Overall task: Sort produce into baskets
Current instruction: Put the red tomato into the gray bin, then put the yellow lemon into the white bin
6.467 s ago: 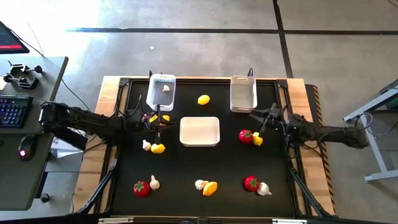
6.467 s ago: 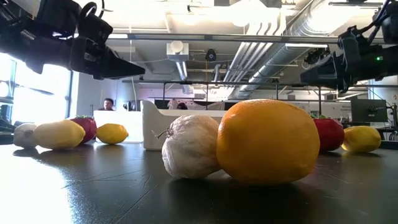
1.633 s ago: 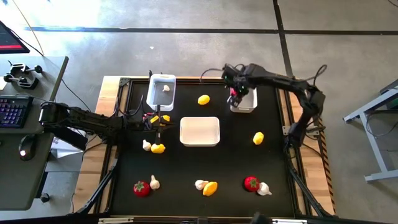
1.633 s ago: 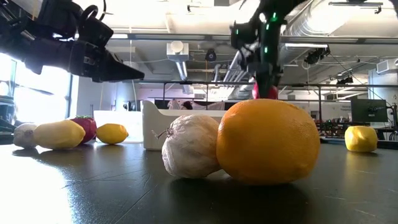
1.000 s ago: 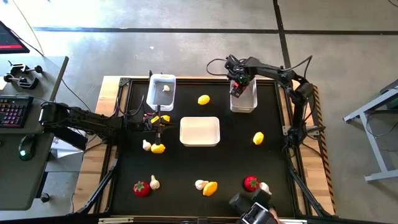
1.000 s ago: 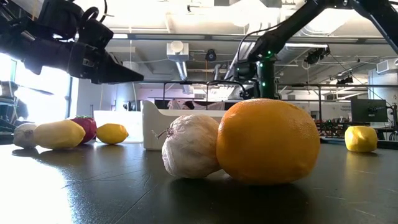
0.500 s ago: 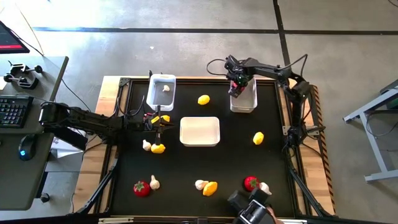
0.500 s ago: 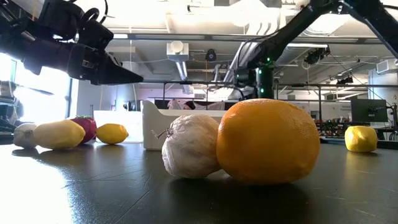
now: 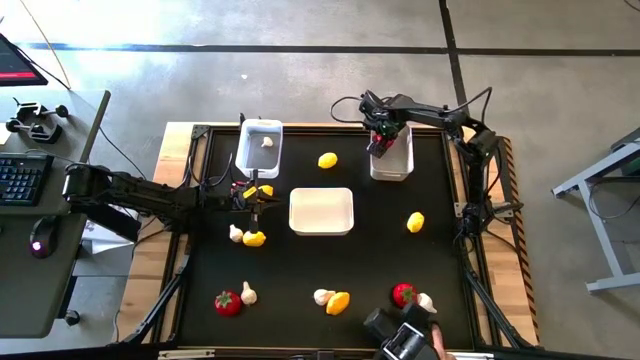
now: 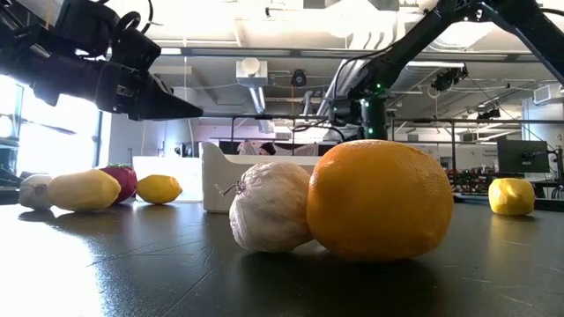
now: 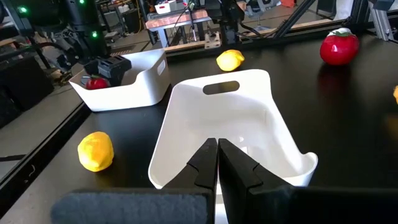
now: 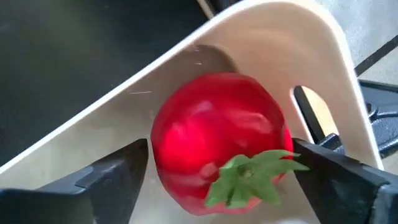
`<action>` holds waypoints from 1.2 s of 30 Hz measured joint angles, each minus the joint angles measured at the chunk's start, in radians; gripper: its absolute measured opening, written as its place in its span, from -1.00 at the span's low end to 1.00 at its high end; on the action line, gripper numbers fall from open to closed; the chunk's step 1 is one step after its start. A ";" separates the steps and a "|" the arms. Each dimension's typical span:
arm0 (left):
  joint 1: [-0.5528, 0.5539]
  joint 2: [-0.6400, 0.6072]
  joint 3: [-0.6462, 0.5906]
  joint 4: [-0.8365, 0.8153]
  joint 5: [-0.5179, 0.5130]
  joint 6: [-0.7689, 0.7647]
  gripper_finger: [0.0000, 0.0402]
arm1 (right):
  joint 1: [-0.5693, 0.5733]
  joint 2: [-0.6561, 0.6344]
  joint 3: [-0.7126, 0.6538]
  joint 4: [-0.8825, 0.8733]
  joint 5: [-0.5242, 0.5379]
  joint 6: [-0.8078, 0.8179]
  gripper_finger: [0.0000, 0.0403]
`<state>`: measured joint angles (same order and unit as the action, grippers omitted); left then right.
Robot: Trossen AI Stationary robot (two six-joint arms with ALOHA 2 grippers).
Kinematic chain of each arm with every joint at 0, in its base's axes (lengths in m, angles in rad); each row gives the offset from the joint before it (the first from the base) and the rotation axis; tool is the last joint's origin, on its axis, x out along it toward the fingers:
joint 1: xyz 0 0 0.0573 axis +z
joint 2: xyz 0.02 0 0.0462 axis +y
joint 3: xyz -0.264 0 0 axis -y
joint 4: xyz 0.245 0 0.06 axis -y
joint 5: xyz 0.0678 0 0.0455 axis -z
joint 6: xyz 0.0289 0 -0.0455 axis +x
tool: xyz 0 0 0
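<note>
Because the far right bin (image 9: 391, 152) is where I judge red fruit belongs, I have the right gripper (image 9: 379, 138) down inside it, jaws spread wide on either side of the tomato (image 12: 217, 149) resting on its floor, apparently released, while the left gripper (image 9: 254, 193) waits clenched and empty beside the middle bin (image 9: 321, 211).

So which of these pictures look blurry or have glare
Low view: the big orange oval fruit is up close and soft, and bright window light washes out the far left. Right wrist view: the red round fruit is close and slightly blurred. High view: bright glare washes out the floor at the top left.
</note>
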<state>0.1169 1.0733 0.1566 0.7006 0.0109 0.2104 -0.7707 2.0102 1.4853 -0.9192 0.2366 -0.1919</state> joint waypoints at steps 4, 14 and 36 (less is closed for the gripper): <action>0.000 0.000 0.000 0.000 0.000 0.000 -1.00 | 0.018 -0.002 0.000 0.000 0.004 -0.033 0.95; 0.000 0.000 0.000 0.000 0.001 0.000 -1.00 | 0.046 -0.105 0.000 0.038 0.096 -0.052 0.96; 0.000 0.000 0.000 -0.038 0.003 0.000 -1.00 | 0.266 -0.427 -0.273 0.199 0.131 0.074 -0.53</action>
<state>0.1173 1.0733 0.1566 0.6627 0.0136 0.2108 -0.5051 1.5832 1.2127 -0.7204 0.3680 -0.1183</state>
